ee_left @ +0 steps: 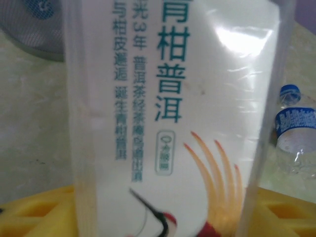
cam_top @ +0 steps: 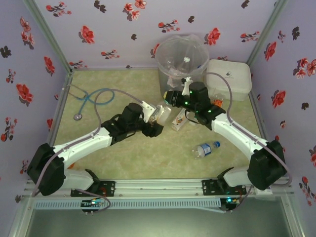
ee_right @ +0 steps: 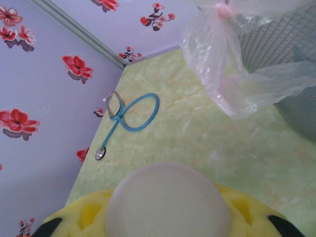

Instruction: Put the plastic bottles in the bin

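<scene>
White-labelled plastic bottle [ee_left: 173,98] is held at mid-table [cam_top: 138,158], clamped at its white end by the closed right tool [ee_right: 166,213], apparently for carrying to the nearby bin [cam_top: 164,69]; whether the left tool [cam_top: 159,115] grips cannot be told.

A blue-tubed stethoscope with a silver chestpiece [cam_top: 87,100] lay at the left on the pale green marbled tabletop [cam_top: 123,158]. A white rounded square plastic box [cam_top: 229,76] sat upper right, beneath purple walls printed with red flowers [cam_top: 29,59].
</scene>
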{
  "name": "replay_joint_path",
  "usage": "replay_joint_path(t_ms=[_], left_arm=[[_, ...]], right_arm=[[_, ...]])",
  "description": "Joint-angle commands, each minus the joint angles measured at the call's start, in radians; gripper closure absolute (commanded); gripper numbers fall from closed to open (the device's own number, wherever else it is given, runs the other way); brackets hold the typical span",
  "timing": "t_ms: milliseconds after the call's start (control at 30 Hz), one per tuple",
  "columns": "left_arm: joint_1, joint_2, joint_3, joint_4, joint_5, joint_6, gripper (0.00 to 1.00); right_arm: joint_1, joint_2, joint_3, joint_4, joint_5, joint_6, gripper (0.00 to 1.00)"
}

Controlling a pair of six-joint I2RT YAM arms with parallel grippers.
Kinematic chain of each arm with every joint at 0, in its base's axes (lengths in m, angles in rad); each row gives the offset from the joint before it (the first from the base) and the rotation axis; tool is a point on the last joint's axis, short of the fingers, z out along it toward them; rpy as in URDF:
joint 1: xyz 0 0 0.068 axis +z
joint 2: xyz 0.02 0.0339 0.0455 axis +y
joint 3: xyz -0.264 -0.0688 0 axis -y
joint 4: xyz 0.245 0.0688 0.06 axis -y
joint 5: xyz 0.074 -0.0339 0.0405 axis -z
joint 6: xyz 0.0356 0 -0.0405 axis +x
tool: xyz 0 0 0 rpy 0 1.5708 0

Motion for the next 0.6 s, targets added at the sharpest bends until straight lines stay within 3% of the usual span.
replay_joint_path(t_ms=[0, 233, 400, 567], left_arm=[[0.027, -0.057, 0.027, -0.034, -0.008, -0.002, 0.00], [0.059, -0.076, -0.011, -0.034, -0.007, -0.035, 0.00], [0.060, -0.083, -0.051, 0.016, -0.009, -0.081, 0.00], [0.063, -0.081, -0.039, 0.017, -0.023, -0.132, 0.00]], right_arm=[[-0.003, -0.038, 0.129, -0.062, 0.057, -0.088, 0.97], [-0.002, -0.034, 0.475, -0.310, 0.099, -0.352, 1.00], [-0.011, 0.027, 0.732, -0.378, 0.202, -0.539, 1.00], [-0.050, 0.154, 0.887, -0.317, 0.335, -0.732, 1.00]])
